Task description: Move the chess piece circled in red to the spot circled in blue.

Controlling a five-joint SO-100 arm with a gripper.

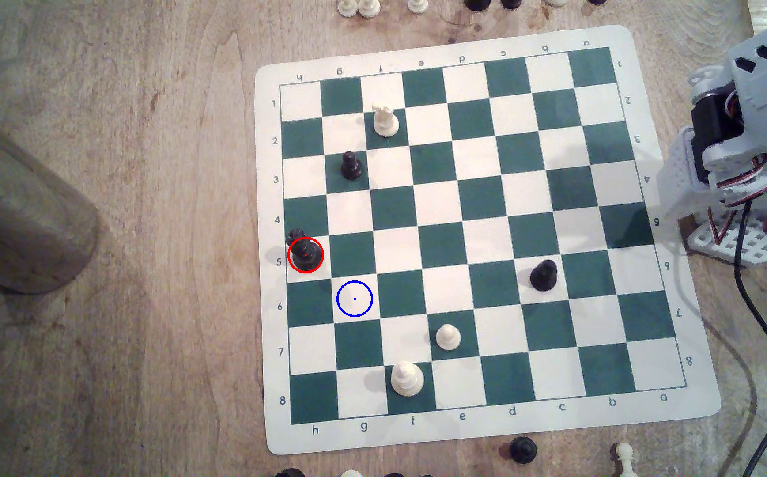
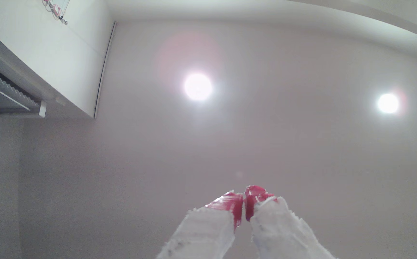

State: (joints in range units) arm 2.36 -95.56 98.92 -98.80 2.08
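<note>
Board [image 1: 464, 238] fills the exterior view's centre; arm [image 1: 748, 137] folds at the right edge, well apart from the piece [image 1: 305, 255] at mid-left on a cream square, ring [image 1: 355, 298] diagonally lower right. Wrist view: claw [image 2: 243, 199], red tips pressed together, faces the ceiling.

The exterior view is bright and a little fuzzy, with soft shadows on the chess board [image 1: 464, 238], while the wrist view is hazy and bent at its edges, with pink glare around two round ceiling lights [image 2: 198, 86].
</note>
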